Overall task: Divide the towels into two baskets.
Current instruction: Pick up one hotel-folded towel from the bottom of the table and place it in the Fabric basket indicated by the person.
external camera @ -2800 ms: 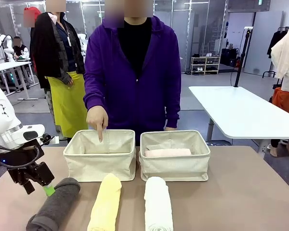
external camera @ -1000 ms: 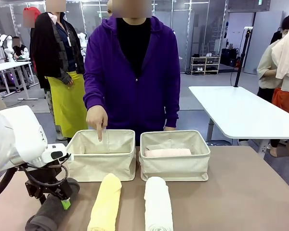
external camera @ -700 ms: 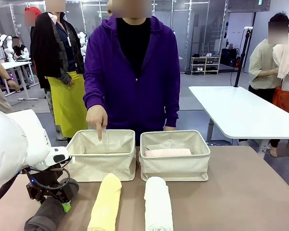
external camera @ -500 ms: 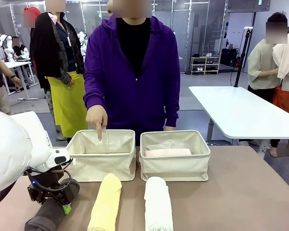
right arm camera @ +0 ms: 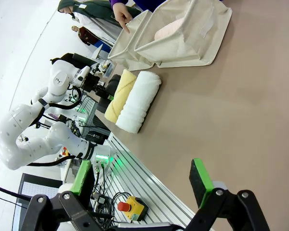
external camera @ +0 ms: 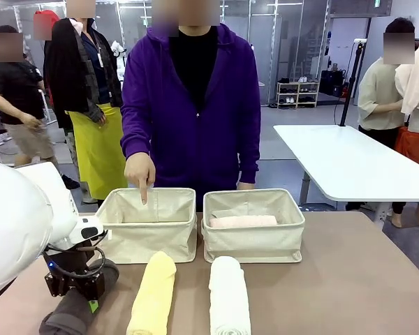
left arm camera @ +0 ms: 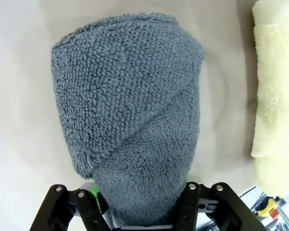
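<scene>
The dark grey towel [external camera: 68, 315] lies at the front left of the table, and my left gripper [external camera: 79, 292] is shut on its middle. In the left wrist view the grey roll [left arm camera: 130, 115] is pinched between the green pads [left arm camera: 97, 198]. The pale yellow towel [external camera: 152, 293] and the white towel [external camera: 229, 299] lie side by side in front of the two cream baskets. The pink towel [external camera: 243, 221] is in the right basket [external camera: 255, 244]. The left basket [external camera: 145, 241] holds no towel that I can see. My right gripper [right arm camera: 140, 180] hangs open above bare table, well away from the towels.
A person in a purple hoodie stands behind the baskets, one hand [external camera: 141, 171] pointing down into the left basket. Bare table spreads to the right of the white towel. In the left wrist view the yellow towel [left arm camera: 274, 96] lies close beside the grey one.
My left gripper came down over the dark grey towel and closed on it, having stood open around it a second ago. The person's pointing hand and the other towels stayed put.
</scene>
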### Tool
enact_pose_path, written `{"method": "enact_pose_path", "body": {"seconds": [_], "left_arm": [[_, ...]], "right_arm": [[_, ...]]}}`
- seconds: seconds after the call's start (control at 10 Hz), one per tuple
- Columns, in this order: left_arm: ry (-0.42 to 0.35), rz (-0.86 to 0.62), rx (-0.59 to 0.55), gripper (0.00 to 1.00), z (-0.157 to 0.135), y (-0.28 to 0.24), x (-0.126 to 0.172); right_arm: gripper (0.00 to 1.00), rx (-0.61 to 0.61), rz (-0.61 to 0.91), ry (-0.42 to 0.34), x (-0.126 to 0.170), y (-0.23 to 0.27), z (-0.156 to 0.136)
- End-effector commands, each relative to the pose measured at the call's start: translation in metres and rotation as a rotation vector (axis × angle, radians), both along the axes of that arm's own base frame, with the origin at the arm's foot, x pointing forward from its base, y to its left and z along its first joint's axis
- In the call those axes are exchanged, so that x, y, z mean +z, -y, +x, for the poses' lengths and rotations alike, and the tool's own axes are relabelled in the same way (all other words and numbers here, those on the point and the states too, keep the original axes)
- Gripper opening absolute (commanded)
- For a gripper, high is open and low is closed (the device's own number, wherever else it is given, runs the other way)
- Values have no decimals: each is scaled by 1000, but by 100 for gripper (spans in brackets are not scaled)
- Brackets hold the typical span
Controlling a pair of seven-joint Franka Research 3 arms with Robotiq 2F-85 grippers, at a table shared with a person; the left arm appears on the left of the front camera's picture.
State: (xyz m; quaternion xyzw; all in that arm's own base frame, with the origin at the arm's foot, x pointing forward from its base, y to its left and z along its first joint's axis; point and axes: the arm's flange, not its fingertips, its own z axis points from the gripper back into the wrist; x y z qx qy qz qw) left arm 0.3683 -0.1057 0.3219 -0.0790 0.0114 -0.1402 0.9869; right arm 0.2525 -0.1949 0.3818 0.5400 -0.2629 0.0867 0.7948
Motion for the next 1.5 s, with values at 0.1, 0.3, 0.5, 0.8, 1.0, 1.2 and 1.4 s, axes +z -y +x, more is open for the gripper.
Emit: {"method": "enact_pose_path", "body": {"seconds": [0.1,0.3,0.5,0.8,1.0,1.2,1.4], "left_arm": [[8,-72,-67,21,-37,-13,11],[24,-82,-139,21,-40,-12,49],[4,-151,-254,21,-48,-4,83],[93,-114,-487,21,-58,15,123],[176,-129,-685,21,-58,25,142],[230,-166,-708,21,-60,29,146],[159,-110,-679,21,-49,24,137]], "right_arm": [[100,3,6,4,4,0,-3],[100,3,6,4,4,0,-3],[100,3,6,4,4,0,-3],[100,3,6,4,4,0,-3],[100,3,6,4,4,0,-3],[100,3,6,4,4,0,-3],[100,3,6,4,4,0,-3]]}}
